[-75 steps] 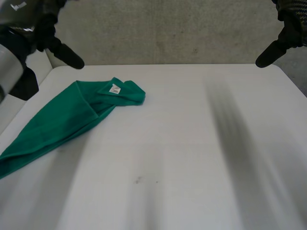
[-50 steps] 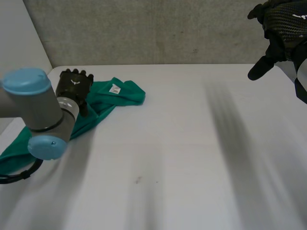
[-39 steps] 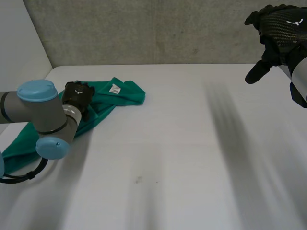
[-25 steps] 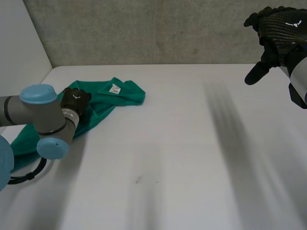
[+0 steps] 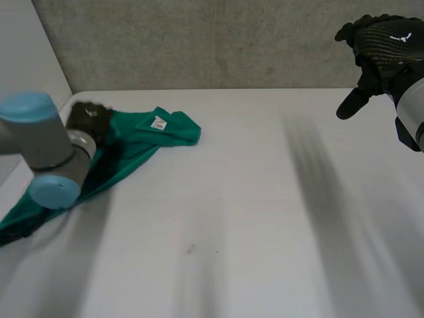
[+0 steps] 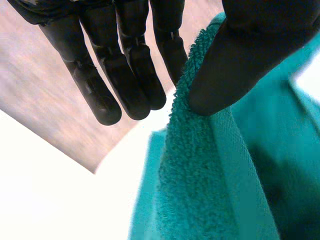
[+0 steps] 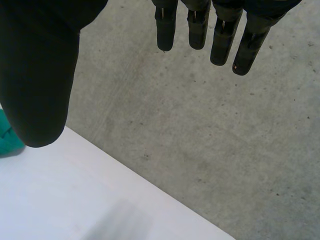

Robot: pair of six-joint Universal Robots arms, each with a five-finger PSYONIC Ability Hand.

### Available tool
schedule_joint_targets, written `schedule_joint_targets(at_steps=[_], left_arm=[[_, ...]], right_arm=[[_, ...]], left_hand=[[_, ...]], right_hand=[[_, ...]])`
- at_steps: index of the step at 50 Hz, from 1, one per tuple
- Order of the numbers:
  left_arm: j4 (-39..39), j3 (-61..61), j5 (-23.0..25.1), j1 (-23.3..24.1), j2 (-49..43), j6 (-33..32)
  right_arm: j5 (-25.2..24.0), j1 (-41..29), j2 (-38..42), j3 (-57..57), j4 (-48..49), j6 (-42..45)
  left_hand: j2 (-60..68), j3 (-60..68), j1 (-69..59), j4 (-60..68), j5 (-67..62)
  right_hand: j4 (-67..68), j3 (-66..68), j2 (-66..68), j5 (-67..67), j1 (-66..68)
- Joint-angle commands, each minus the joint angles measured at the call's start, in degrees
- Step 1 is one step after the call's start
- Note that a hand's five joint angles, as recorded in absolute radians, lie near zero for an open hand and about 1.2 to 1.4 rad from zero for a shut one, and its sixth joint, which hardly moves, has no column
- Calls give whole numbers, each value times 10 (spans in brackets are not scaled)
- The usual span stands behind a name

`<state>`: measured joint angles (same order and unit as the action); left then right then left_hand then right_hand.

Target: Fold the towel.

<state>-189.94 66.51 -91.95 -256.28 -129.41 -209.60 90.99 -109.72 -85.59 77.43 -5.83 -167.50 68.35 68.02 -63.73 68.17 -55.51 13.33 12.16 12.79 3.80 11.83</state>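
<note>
A green towel [image 5: 142, 139] lies crumpled in a long diagonal strip at the far left of the white table [image 5: 252, 199], with a white label [image 5: 158, 122] near its far end. My left hand [image 5: 89, 119] is at the towel's far left edge. In the left wrist view the thumb [image 6: 235, 60] presses a raised fold of the towel [image 6: 200, 175] against the fingers [image 6: 130, 65], so that hand is shut on the towel. My right hand [image 5: 381, 43] hangs high above the table's far right, fingers [image 7: 220, 35] straight and open, holding nothing.
A grey concrete wall [image 5: 218, 40] runs behind the table's far edge. A white panel [image 5: 26, 66] stands at the far left. A bit of the green towel [image 7: 7, 135] shows beside the right hand's thumb. A small dark mark [image 5: 191, 249] sits mid-table.
My left hand came down onto the towel's far left edge, closed its thumb and fingers on a fold, and has drawn back slightly. The right hand has barely moved.
</note>
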Motion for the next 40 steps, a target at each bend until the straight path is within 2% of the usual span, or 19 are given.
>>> schedule_joint_targets(at_steps=[1, 2, 3, 4, 6, 10, 15, 22, 30, 38, 39, 40], left_arm=[[11, 92, 9, 36, 214, 48], [12, 92, 9, 36, 214, 48], [19, 126, 25, 59, 291, 57], [23, 133, 31, 63, 310, 57], [28, 148, 42, 68, 351, 56], [41, 174, 70, 71, 439, 60], [67, 197, 100, 82, 528, 62], [96, 214, 112, 111, 587, 74], [106, 237, 114, 148, 609, 82], [106, 252, 114, 167, 620, 82], [106, 252, 113, 167, 620, 82], [105, 252, 113, 167, 619, 82]], right_arm=[[-39, 5, 67, -18, -4, 12], [-64, 1, 88, -28, -10, 12], [-78, -1, 98, -33, -13, 10], [-93, -1, 110, -39, -16, 9], [-134, -3, 150, -61, -16, 2], [-185, -18, 215, -126, -16, -40], [-221, -31, 284, -232, -16, -132], [-282, -76, 423, -394, -16, -246], [-305, -140, 534, -493, -13, -336], [-310, -190, 601, -548, -10, -355], [-308, -193, 604, -551, -10, -352], [-303, -196, 605, -554, -9, -350]], left_hand=[[116, 120, -163, 118, -145], [116, 120, -163, 118, -145], [116, 120, -163, 118, -145], [116, 120, -163, 118, -145], [116, 120, -163, 118, -145], [116, 120, -163, 118, -145], [116, 120, -163, 118, -145], [116, 120, -163, 118, -145], [116, 120, -163, 118, -145], [116, 120, -163, 118, -145], [116, 120, -163, 118, -145], [116, 120, -163, 118, -145]], right_hand=[[-33, -22, -28, -38, -18], [-33, -22, -28, -38, -18], [-33, -22, -28, -38, -18], [-33, -22, -28, -38, -18], [-33, -22, -28, -38, -18], [-33, -22, -28, -38, -18], [-33, -22, -28, -38, -18], [-33, -22, -28, -38, -18], [-33, -22, -28, -38, -18], [-33, -22, -28, -38, -18], [44, 56, 49, 39, 59], [203, 215, 209, 198, 218]])
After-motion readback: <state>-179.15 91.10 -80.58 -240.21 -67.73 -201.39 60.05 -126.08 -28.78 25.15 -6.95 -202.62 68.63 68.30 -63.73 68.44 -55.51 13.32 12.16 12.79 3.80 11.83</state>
